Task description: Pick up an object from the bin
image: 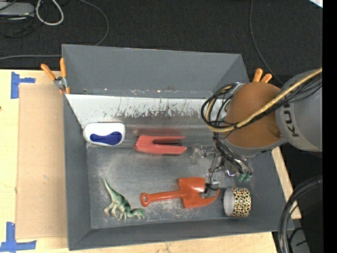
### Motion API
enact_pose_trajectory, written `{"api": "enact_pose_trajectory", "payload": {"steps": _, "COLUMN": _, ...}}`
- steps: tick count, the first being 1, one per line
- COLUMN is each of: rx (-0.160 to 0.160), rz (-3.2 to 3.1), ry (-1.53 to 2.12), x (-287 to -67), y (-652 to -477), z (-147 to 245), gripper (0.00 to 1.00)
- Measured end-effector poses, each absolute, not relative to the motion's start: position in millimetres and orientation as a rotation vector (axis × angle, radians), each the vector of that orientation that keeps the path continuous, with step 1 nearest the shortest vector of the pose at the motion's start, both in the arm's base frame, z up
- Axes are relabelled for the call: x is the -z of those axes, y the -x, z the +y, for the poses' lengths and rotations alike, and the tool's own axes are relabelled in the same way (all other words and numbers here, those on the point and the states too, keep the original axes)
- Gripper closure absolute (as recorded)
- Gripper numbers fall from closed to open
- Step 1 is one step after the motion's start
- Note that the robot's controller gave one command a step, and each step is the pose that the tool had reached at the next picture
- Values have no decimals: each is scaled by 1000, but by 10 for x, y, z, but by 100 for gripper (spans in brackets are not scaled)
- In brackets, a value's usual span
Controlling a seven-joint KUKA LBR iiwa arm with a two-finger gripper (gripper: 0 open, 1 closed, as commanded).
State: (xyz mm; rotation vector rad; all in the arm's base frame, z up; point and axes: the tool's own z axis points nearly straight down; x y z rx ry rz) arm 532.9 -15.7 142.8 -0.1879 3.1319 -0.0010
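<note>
My gripper (210, 187) reaches down at the bin's front right, and its fingertips sit at the right edge of an orange toy shovel (176, 193). The shovel lies flat with its handle pointing left and its scoop under the fingertips. Whether the fingers pinch the scoop I cannot make out. Just right of the gripper lies a leopard-print tape roll (238, 202). A red flat clip-like tool (159, 144) lies behind the shovel, near the bin's middle.
A white and blue oval object (104, 133) rests at the back left by the wall. A green toy dinosaur (119, 204) lies at the front left. The arm with its orange cover and cables hangs over the bin's right side.
</note>
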Motion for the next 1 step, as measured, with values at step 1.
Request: {"api": "enact_pose_trajectory", "payload": {"steps": 1, "rx": -9, "rz": 3142, "ry": 364, "x": -768, "y": -5289, "z": -225, "gripper": 0}}
